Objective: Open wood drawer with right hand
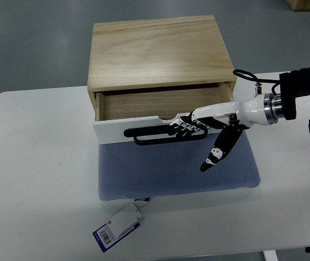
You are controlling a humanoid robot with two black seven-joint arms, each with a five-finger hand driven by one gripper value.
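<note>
A light wooden drawer box (pixel 160 51) stands at the back middle of the white table (pixel 35 179). Its drawer (pixel 155 103) is pulled partly out, showing an empty wooden inside, a white front panel (pixel 111 133) and a black bar handle (pixel 144 136). My right hand (pixel 190 129) reaches in from the right edge. Its fingers (pixel 183 128) are curled over the right part of the black handle, while the thumb (pixel 220 149) hangs down and out toward the front. The left arm is not in view.
A grey-blue mat (pixel 176 174) lies under the drawer front, with a white and blue tag (pixel 119 225) at its front left corner. The table's front edge runs close below. A cardboard box corner (pixel 309 4) shows at the top right on the floor.
</note>
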